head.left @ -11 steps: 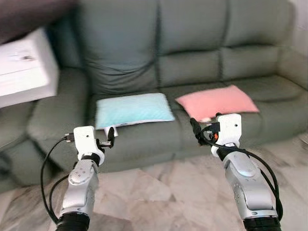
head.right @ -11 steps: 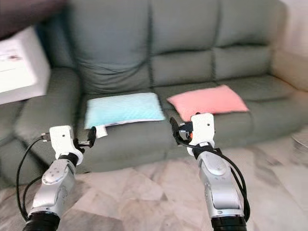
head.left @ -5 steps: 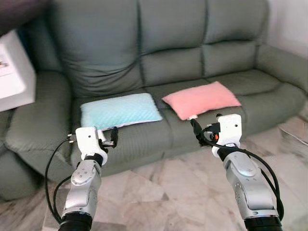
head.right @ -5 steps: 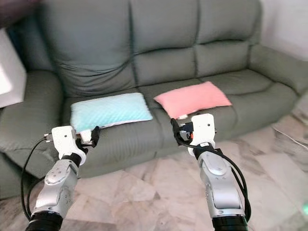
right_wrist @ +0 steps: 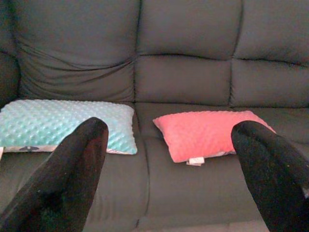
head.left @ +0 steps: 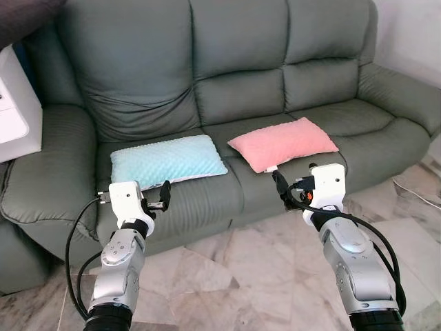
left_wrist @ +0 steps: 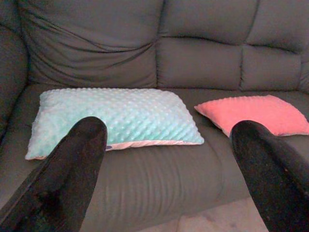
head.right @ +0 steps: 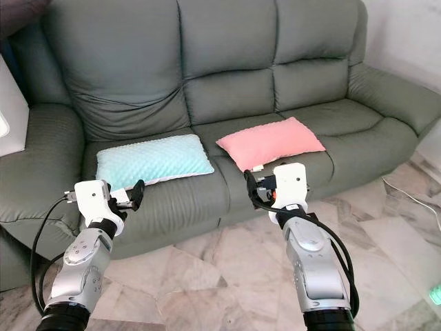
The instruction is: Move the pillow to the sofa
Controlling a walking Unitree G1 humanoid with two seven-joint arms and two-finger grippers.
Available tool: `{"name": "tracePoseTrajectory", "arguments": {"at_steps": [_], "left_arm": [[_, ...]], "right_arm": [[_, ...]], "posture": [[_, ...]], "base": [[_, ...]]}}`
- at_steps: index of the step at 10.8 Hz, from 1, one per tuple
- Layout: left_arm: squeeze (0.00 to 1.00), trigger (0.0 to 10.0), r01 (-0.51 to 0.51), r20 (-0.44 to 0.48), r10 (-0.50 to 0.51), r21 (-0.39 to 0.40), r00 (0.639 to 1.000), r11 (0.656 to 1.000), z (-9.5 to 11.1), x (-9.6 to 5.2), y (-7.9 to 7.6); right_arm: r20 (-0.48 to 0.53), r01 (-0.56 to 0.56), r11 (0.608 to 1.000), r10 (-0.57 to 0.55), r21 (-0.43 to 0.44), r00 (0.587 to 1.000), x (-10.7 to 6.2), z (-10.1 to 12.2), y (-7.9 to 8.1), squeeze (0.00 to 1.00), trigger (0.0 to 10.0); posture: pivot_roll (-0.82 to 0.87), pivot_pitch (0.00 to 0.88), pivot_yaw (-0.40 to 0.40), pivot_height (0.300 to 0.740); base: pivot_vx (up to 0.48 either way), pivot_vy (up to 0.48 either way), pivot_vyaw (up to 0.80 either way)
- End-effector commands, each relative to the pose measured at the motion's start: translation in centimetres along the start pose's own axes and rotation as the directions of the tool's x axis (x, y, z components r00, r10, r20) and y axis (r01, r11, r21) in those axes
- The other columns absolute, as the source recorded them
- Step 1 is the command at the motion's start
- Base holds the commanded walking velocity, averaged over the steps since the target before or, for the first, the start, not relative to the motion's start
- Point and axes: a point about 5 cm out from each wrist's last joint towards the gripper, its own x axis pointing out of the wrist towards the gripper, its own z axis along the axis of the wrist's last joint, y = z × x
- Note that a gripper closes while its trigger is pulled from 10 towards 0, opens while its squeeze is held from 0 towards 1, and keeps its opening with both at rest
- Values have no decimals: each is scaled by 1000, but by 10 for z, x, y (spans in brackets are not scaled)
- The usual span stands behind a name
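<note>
Two pillows lie flat on the seat of a grey-green three-seat sofa (head.left: 234,76): a teal dotted pillow (head.left: 167,160) on the left cushion and a pink pillow (head.left: 282,143) on the middle cushion. Both arms are raised in front of the sofa's front edge, short of the pillows. My left gripper (head.left: 162,196) is open and empty, just before the teal pillow (left_wrist: 113,116). My right gripper (head.left: 279,186) is open and empty too, just before the pink pillow (right_wrist: 207,133). In both wrist views the two black fingers stand wide apart with nothing between them.
A white box (head.left: 15,103) stands beside the sofa's left armrest (head.left: 38,172). Pale marble floor (head.left: 234,269) lies between me and the sofa. A thin cable (head.left: 415,191) runs over the floor at the right, near the right armrest (head.left: 406,93).
The camera has swung, so the sofa and pillows sit further left in the picture and look sharper. Both arms hold the same raised pose, and the pillows have not moved on the seat.
</note>
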Motion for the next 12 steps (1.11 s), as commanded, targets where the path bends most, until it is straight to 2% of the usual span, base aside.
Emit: {"name": "tracePoseTrajectory", "arguments": {"at_steps": [1,4,6,11,12], "left_arm": [[0,10000,8,0,-8,-6,1000,1000,-1,1,-2],[0,10000,12,-2,-12,-7,1000,1000,-1,1,-1],[0,10000,30,5,-30,-12,1000,999,-1,1,-3],[0,10000,54,9,-53,-23,999,998,0,0,-4],[0,10000,55,10,-55,-23,998,998,0,0,-4]], "right_arm": [[-8,-1,1000,1,-10,1000,0,0,-1,0,10000],[-5,-5,1000,5,-9,1000,0,0,0,0,10000],[8,-15,1000,15,-9,1000,0,1,1,0,10000],[11,-23,1000,24,-8,1000,0,2,2,0,10000],[0,-22,1000,22,-4,1000,1,1,2,0,10000]], "posture": [[-227,5,-25,740],[-227,7,-27,740],[-227,5,-27,740],[-224,1,-26,740],[-223,1,-25,740]], "base": [[0,0,-756],[0,0,-733],[0,0,0],[356,0,0],[382,0,-750]]}}
